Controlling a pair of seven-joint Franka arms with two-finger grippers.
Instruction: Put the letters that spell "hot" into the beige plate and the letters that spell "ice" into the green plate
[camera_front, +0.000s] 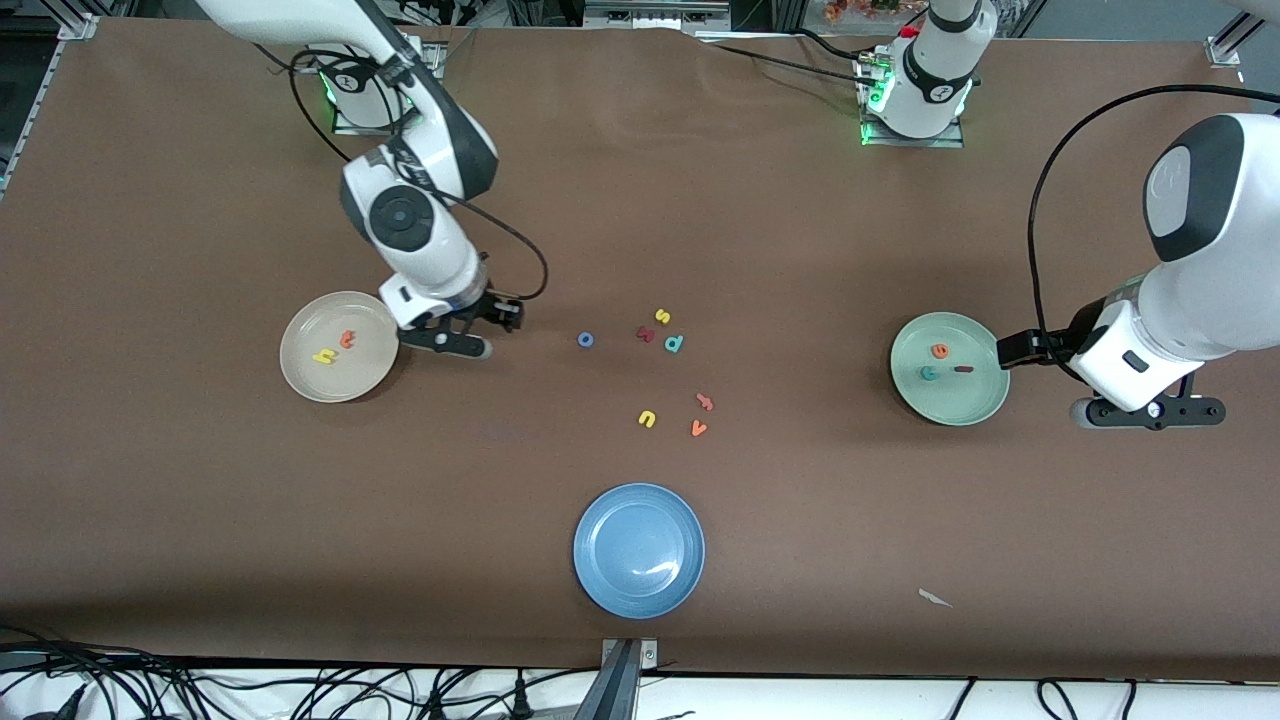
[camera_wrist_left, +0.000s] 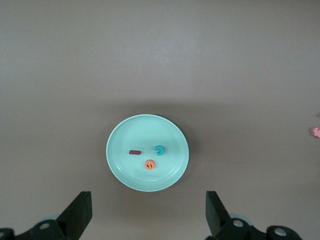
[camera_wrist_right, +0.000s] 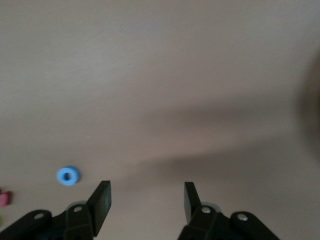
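Right gripper (camera_front: 470, 335) — your empty pincer, fingers spread — hangs beside the beige plate (camera_front: 300, 372); left gripper (camera_front: 1150, 412), spread, waits.

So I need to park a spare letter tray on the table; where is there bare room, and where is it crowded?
Bare table lies between the beige plate and the blue plate, and between the blue plate and the green plate. The loose letters crowd the middle, above the blue plate. The right gripper hangs beside the beige plate, the left gripper waits beside the green one.

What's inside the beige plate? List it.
In the beige plate lie two letters: a yellow h and an orange t. Nothing covers them; the blue o is not in it.
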